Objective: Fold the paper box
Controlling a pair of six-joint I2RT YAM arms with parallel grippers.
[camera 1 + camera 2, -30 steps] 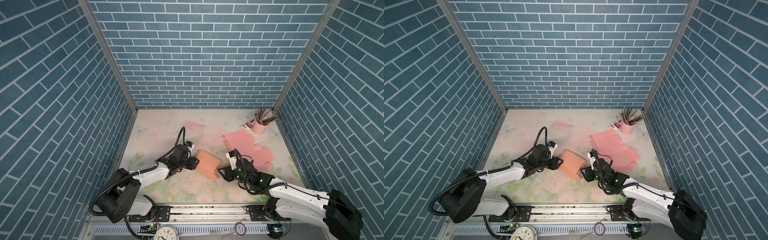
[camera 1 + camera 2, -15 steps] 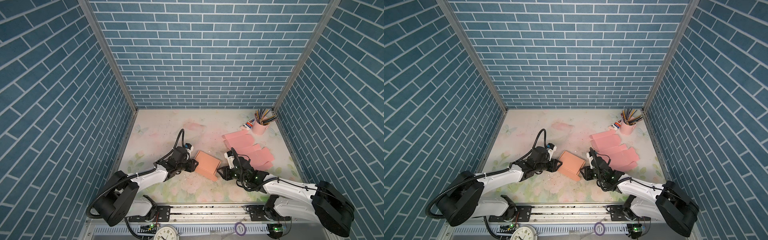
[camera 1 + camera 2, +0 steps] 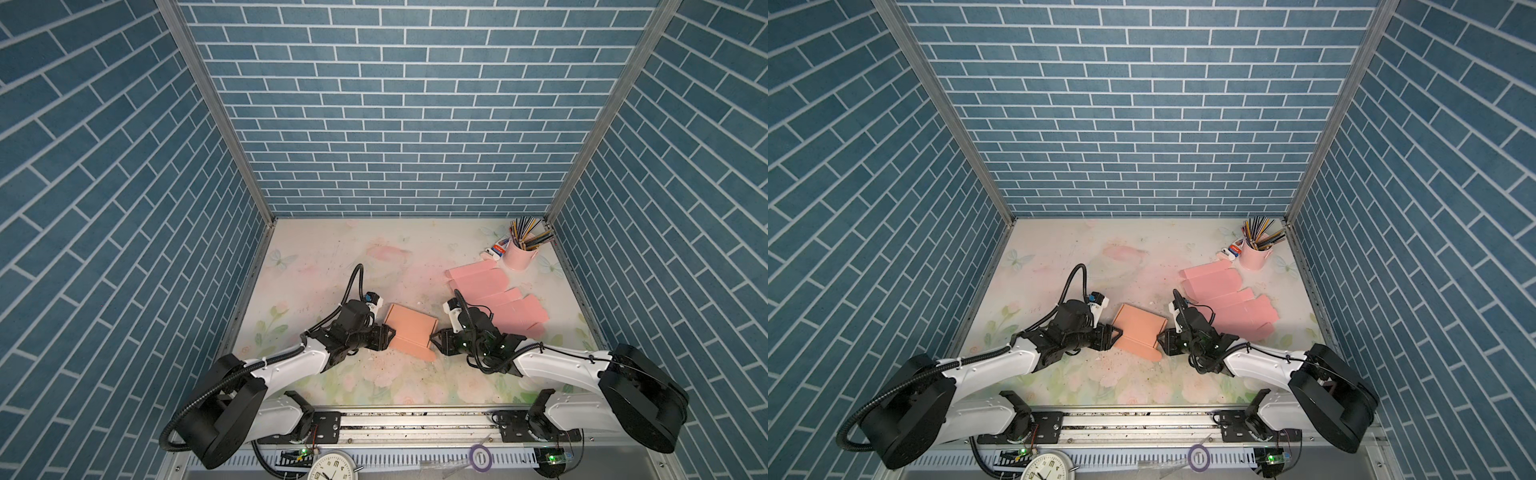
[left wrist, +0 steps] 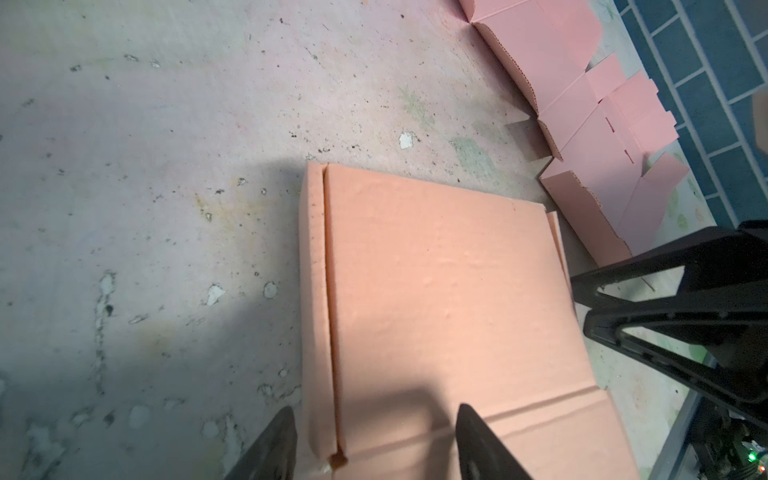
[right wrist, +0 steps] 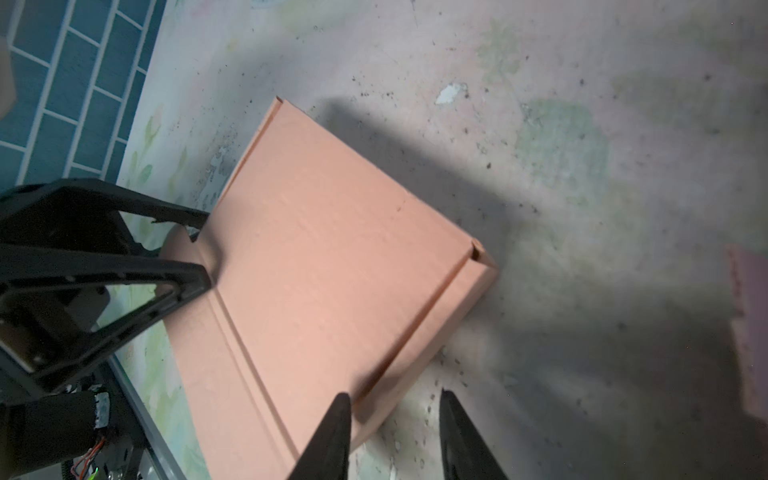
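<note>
Box: the salmon box (image 3: 409,332) lies on the desk (image 3: 332,257) near the front middle, between the two arms, with its broad top face up.
Box folds: in the left wrist view the box (image 4: 436,291) shows a narrow strip folded along one side and a crease across the near end.
Left tool: the left tool (image 3: 390,335) is at the box's left edge. Its fingers (image 4: 274,449) stand wide, one over bare desk just beside the box wall and the other over the top face. It grips nothing.
Tab: in the right wrist view a rounded tab (image 5: 178,245) on the box edge sits between the left tool's tips.
Right tool: the right tool (image 3: 434,340) is at the box's right front corner. Its fingers (image 5: 332,436) are narrower but parted, one over the box and the other over the desk. Desk shows between the box and the outer finger.
Sheets: flat pink sheets (image 3: 498,299) overlap one another behind the right arm, apart from the box.
Cup: a pink cup (image 3: 517,259) of pencils stands in the far right corner.
</note>
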